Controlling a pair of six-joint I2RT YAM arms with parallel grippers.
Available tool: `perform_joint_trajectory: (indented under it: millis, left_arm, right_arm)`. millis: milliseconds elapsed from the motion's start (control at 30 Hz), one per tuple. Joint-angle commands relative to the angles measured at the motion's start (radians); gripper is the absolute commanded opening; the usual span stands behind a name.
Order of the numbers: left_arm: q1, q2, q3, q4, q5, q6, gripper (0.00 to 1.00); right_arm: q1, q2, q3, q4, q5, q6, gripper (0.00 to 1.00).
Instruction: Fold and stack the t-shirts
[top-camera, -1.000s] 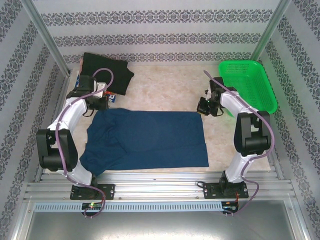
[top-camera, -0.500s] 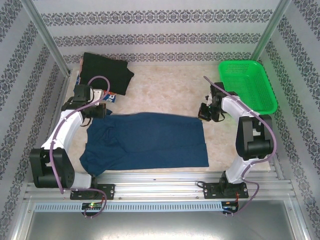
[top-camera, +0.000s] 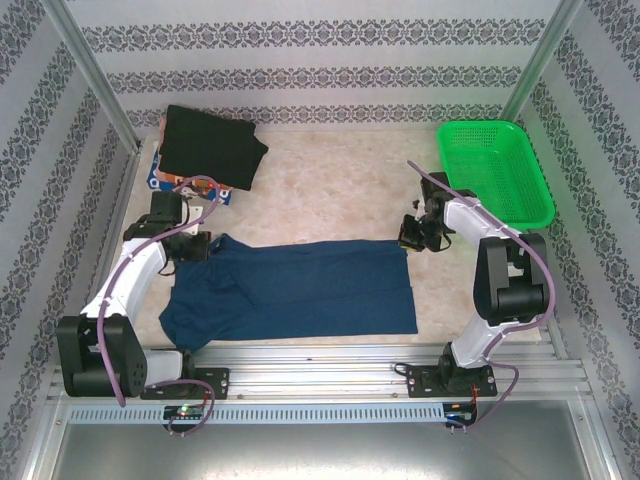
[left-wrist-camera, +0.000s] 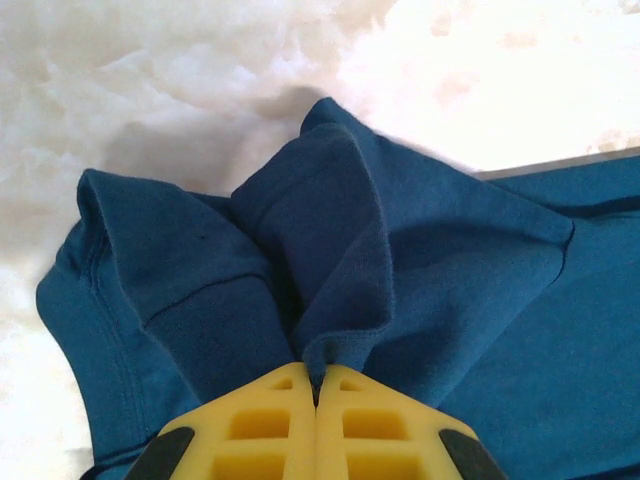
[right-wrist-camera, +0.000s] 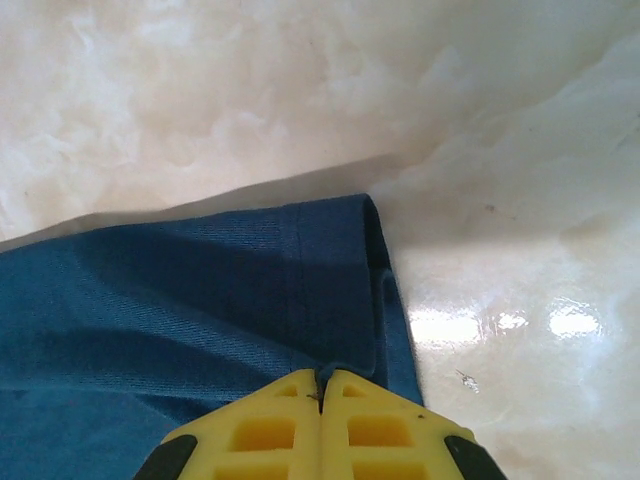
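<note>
- The navy shirt lies spread in the lower middle of the top view, between the two arms.
- The left pincer is clenched on a bunched ridge of cloth beside the sleeve. The right pincer is clenched on the shirt's far right hem corner.
- Risk: the left grip takes a thick pleat and not a clean edge, so I judge the fold can come out crooked, with the sleeve tucked unevenly.
- Risk: the right grip sits a little in from the tip of the corner. Under tension the thin hem can slip out, and that side would drop.
- Risk: if the arms do not travel together, the cloth can twist, or drag on the desk and wrinkle.
- Risk: the green basket at the upper right is near the right arm, and a wide swing could knock it.
- The black shirt lies at the upper left on a multicoloured shirt, well apart from the navy one.
- The navy cloth is a soft, matte knit with stitched hems. It looks limp and creases easily.
- The fingers are hard yellow plastic with square hollows.
- The desk is glossy and marble-patterned, so it is probably slippery. The basket is a stiff rectangular mesh.
</note>
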Motion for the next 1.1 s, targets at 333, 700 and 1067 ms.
perform_joint_trajectory:
  millis: [333,700,1067]
  left_arm:
    - [0.011,-0.012,0.004,-0.061,0.052,-0.036,0.0]
    - [0.01,0.075,0.074,-0.135,0.063,-0.098,0.0]
    - [0.008,-0.064,-0.035,-0.127,0.056,-0.292,0.0]
  right_arm:
    - [-0.012,-0.02,-0.025,-0.015,0.028,0.006,0.0]
    - [-0.01,-0.038,-0.073,0.008,-0.002,0.044,0.0]
    - [0.002,-0.072,-0.124,0.005,-0.01,0.056,0.0]
